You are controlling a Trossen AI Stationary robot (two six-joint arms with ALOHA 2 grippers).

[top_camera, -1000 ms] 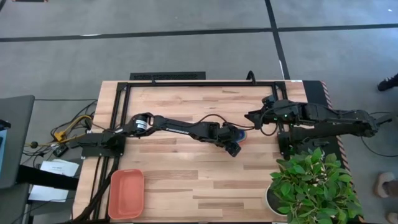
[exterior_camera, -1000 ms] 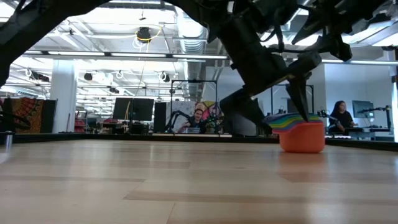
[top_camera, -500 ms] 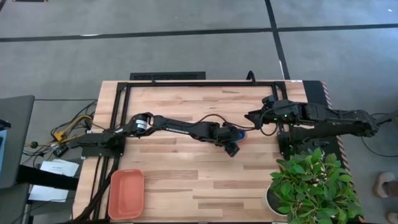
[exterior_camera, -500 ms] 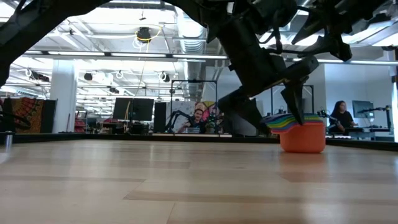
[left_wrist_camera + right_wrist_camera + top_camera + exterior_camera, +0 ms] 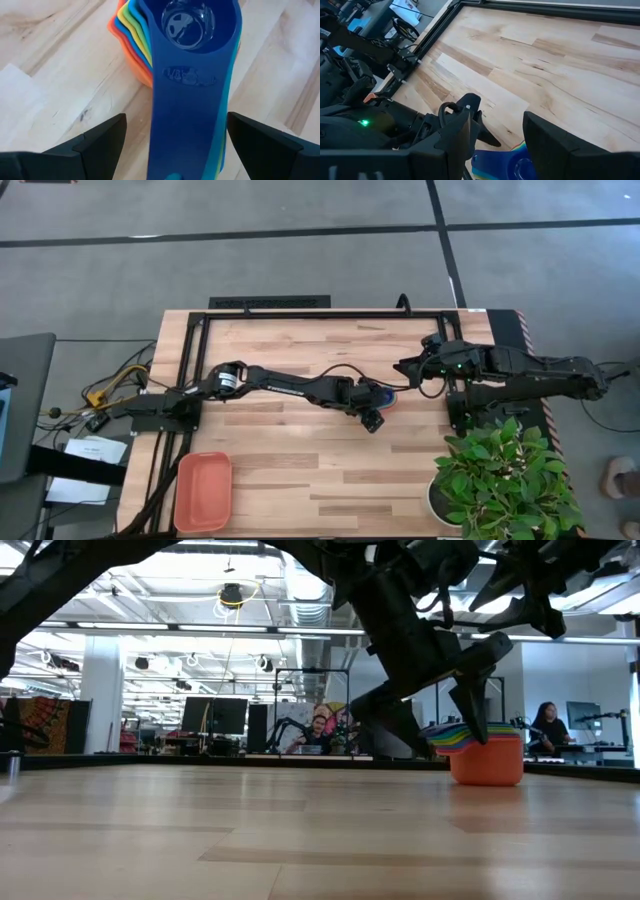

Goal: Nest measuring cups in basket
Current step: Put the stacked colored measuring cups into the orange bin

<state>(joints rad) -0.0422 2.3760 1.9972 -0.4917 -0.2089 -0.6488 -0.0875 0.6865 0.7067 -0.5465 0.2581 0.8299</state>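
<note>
The measuring cups (image 5: 388,394) stand nested in one stack on the table's right-centre. The coral outer cup (image 5: 487,762) rests on the wood, and the dark blue cup (image 5: 195,30) is innermost. Their handles point toward the left edge. My left gripper (image 5: 374,418) is open at those handles, one finger on either side of the blue handle (image 5: 192,115) and clear of it. My right gripper (image 5: 405,368) is open just beyond the stack's far-right side, and its view shows the cups (image 5: 507,167) below it. The salmon-orange basket (image 5: 203,492) lies at the near-left corner.
A potted plant (image 5: 505,480) fills the near-right corner. A black frame (image 5: 300,313) runs along the table's far and left edges, and cables lie off the left side. Bare wood stretches between the stack and the basket.
My left gripper has tipped and turned a little at the cups' handles; in the low view its finger now slants more and its tip sits slightly lower. The stack has stayed where it was.
</note>
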